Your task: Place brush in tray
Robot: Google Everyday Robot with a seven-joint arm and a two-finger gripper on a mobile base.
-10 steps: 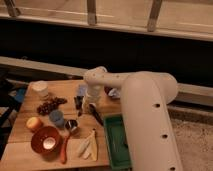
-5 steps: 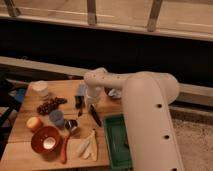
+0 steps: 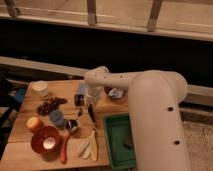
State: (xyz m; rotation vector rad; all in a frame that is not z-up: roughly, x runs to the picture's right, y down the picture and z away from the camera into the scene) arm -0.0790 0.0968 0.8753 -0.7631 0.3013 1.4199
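The brush (image 3: 92, 113) is a slim black stick that hangs tilted just under my gripper (image 3: 88, 103), over the wooden table. The gripper, at the end of the white arm (image 3: 125, 82) reaching in from the right, is shut on the brush's upper end. The green tray (image 3: 116, 129) lies at the table's front right, a short way right of and below the brush. A small dark thing (image 3: 129, 142) lies inside the tray.
On the table (image 3: 20, 150) stand a white cup (image 3: 40, 89), dark grapes (image 3: 50, 106), an orange (image 3: 33, 122), a blue cup (image 3: 56, 117), a small metal cup (image 3: 71, 126), a brown bowl (image 3: 46, 140), an orange-handled utensil (image 3: 64, 148), pale slices (image 3: 89, 147) and a far bowl (image 3: 116, 93).
The brush under the gripper has shifted slightly; the arm has barely moved. The other things on the table stay where they were.
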